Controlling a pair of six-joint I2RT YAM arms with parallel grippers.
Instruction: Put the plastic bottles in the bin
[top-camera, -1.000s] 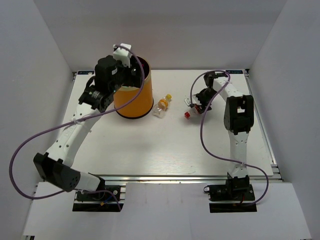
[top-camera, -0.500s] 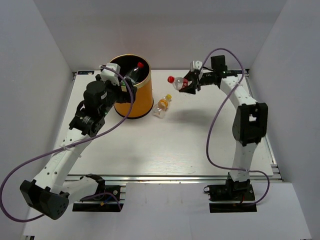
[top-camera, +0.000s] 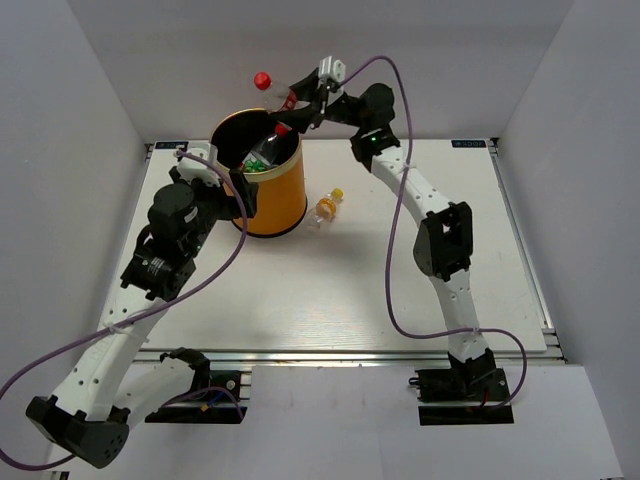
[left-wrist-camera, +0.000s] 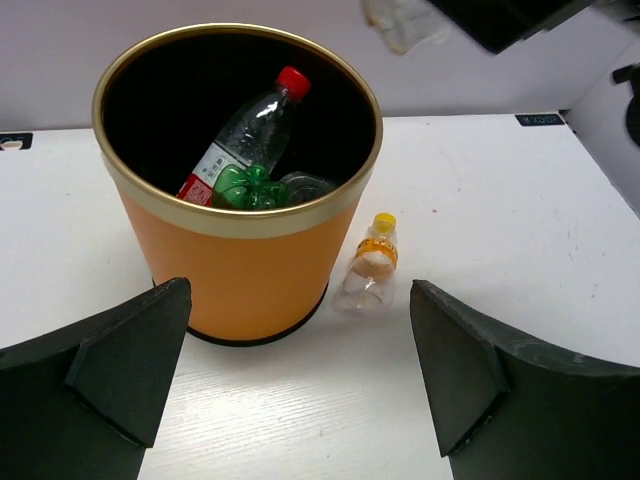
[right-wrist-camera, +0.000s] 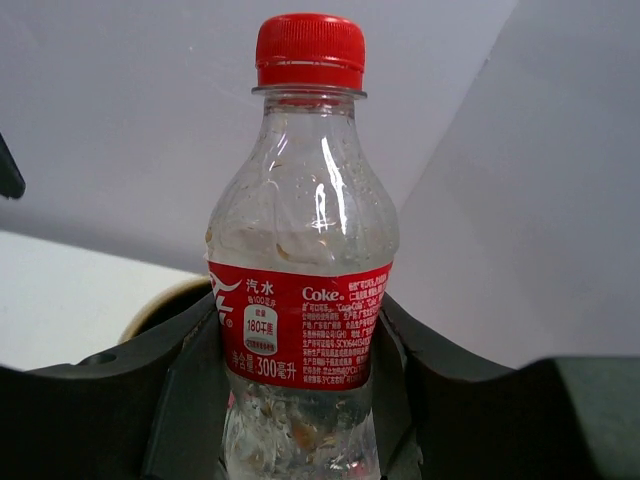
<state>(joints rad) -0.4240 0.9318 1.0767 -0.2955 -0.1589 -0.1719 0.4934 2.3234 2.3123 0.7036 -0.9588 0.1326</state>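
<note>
The orange-yellow bin (top-camera: 268, 200) stands at the back left of the table; in the left wrist view (left-wrist-camera: 240, 260) it holds a red-capped clear bottle (left-wrist-camera: 245, 135), a green bottle (left-wrist-camera: 245, 187) and another clear one. My right gripper (top-camera: 300, 98) is shut on a clear red-labelled, red-capped bottle (right-wrist-camera: 303, 300), held above the bin's far rim, its cap (top-camera: 263, 79) pointing left. A yellow-capped bottle (top-camera: 326, 209) lies on the table just right of the bin and shows in the left wrist view (left-wrist-camera: 368, 268). My left gripper (top-camera: 215, 183) is open and empty, near the bin's left side.
White walls enclose the white table (top-camera: 350, 290) on three sides. A purple cable (top-camera: 395, 240) loops from the right arm over the table's middle. The table's metal front rail (top-camera: 340, 352) runs along the near edge.
My right arm has swung left and up with the red-labelled bottle, from the back centre to above the bin. My left arm has pulled back from the bin towards the near left.
</note>
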